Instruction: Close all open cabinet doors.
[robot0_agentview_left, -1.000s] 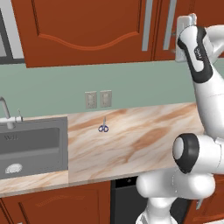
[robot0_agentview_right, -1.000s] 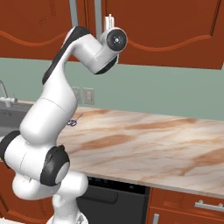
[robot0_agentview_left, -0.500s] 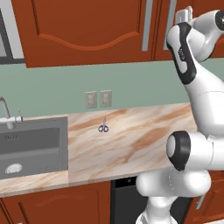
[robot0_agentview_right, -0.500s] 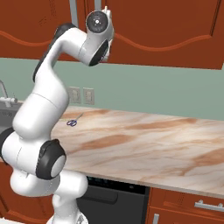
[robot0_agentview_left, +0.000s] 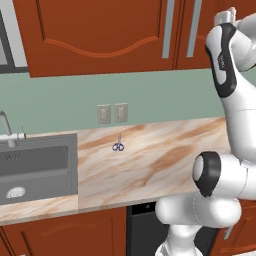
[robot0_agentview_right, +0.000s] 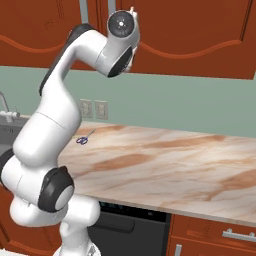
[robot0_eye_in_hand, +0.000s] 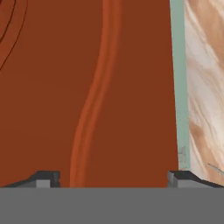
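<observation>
Since the earlier frame the arm has swung its hand higher against the wall cabinets. The gripper (robot0_eye_in_hand: 113, 178) stands released, its 2 dark fingertips (robot0_eye_in_hand: 46, 178) wide apart with nothing between them, facing a glossy reddish-brown cabinet door (robot0_eye_in_hand: 87, 87) with a curved raised moulding. Beside the hand, 2 vertical silver bar handles (robot0_agentview_left: 168, 29) hang on the cabinet doors (robot0_agentview_left: 100, 35). Below lie the marbled counter (robot0_agentview_right: 165, 165), small scissors (robot0_agentview_left: 118, 145) and a grey sink (robot0_agentview_left: 35, 167).
</observation>
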